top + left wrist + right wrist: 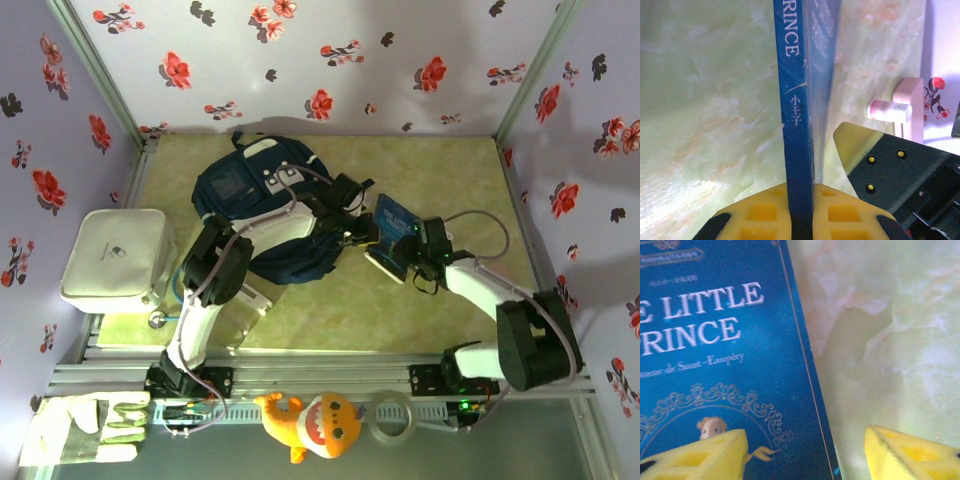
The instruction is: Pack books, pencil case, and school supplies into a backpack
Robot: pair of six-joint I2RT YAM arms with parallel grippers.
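Blue book [795, 100] pinched by the left gripper [800, 197]; right gripper [805, 434] held spread.

In the top view the book is seen right of centre, just right of the backpack [250, 200], above the pale green table [330, 310]; whether it rests on the table cannot be told. In the left wrist view the spine, lettered "PRINCE", is seen edge-on and is pressed between the two yellow fingers [755, 215] at the bottom of the frame. In the right wrist view the cover is seen in the left half. One yellow finger is seen in front of it at lower left and the other over bare table at lower right. The book's edge lies between them. A small white bottle [887, 110] is noted at the right of the left wrist view.
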